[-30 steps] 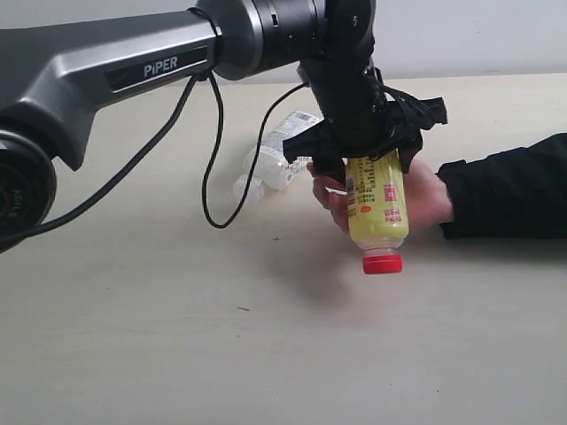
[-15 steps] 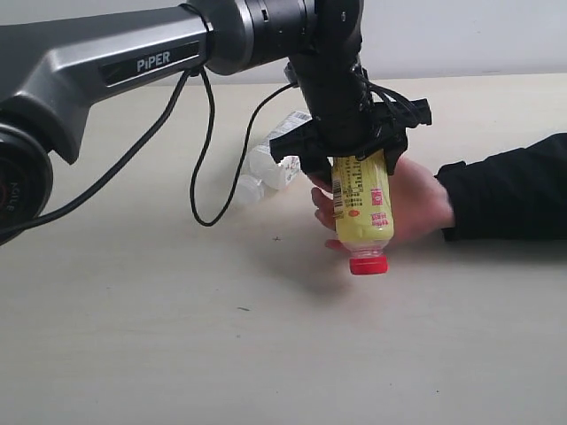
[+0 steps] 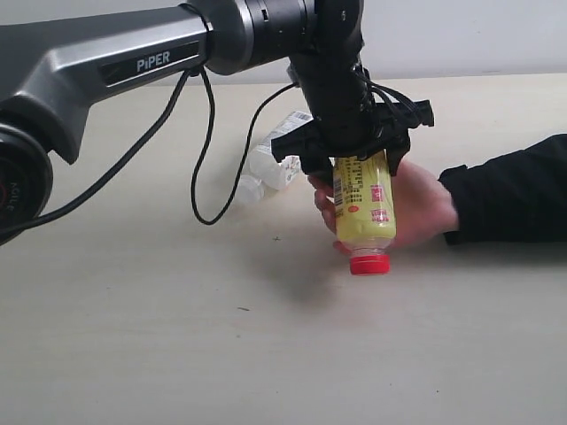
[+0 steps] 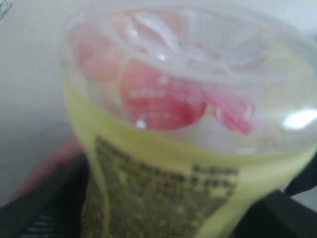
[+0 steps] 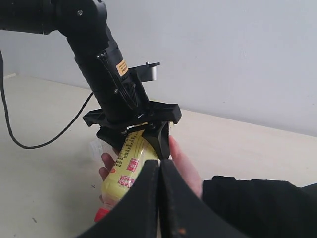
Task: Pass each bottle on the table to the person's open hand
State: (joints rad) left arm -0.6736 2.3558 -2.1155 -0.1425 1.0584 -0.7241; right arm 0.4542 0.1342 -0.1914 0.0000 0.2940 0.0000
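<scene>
The yellow bottle (image 3: 363,212) with a red cap hangs cap-down, and my left gripper (image 3: 357,164) is part open around its upper body. It sits just over the person's open hand (image 3: 421,208), which is raised off the table (image 3: 177,336) with a black sleeve behind it; whether bottle and palm touch I cannot tell. In the left wrist view the yellow bottle (image 4: 188,124) fills the frame, base toward the camera. One whitish bottle lies behind the arm. My right gripper (image 5: 159,196) is shut and empty, facing the yellow bottle (image 5: 126,173) and the hand (image 5: 185,168). The clear red-labelled bottle is out of view.
The left arm's black cable (image 3: 213,177) loops down to the tabletop beside the whitish bottle. A pale wall (image 5: 223,49) runs behind the table's far edge. The person's sleeved forearm (image 3: 514,190) stretches in from the right.
The left gripper and yellow bottle shifted a little to the left over the hand a second ago, then stayed nearly still. The hand has kept its place.
</scene>
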